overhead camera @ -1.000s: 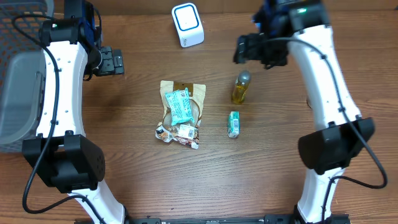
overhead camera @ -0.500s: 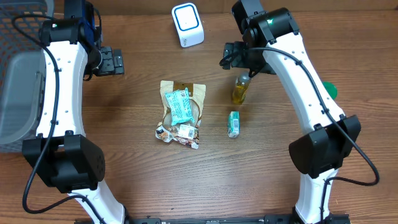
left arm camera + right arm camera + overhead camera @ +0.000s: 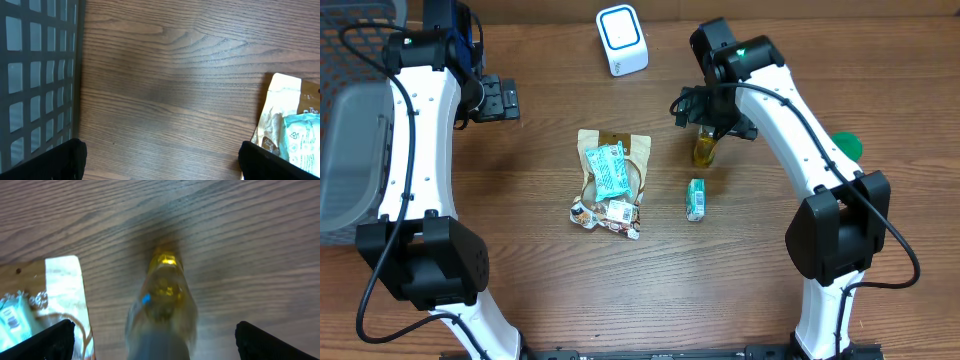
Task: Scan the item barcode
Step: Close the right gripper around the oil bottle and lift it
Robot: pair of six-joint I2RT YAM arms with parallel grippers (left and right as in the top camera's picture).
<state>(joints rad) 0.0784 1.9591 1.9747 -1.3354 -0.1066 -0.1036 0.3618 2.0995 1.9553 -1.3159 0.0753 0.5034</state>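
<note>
Since a second ago our right arm has come down lower, and the right gripper [image 3: 160,345] now hangs over the bottle [image 3: 704,152]; our left arm has not shifted. Brown wood-grain table [image 3: 540,270] fills every view; the room beyond stays out of frame. The bottle of yellow liquid sits right of centre, just beyond a small green carton [image 3: 695,199] and right of a tan pouch [image 3: 613,170]. A white scanner [image 3: 621,40] stands at the far edge, well apart from the bottle, and a grey basket [image 3: 340,150] takes the left side. Our right fingers stand wide apart, one each side of the bottle, not touching it. The left gripper [image 3: 160,162], near the basket, is likewise spread wide around bare table. From above, the wrist hides the bottle's far end; in the right wrist view the bottle is blurred, so we cannot make out a barcode. The basket is cut off at the left edge, and a green disc [image 3: 847,146] shows only partly behind the right arm.
</note>
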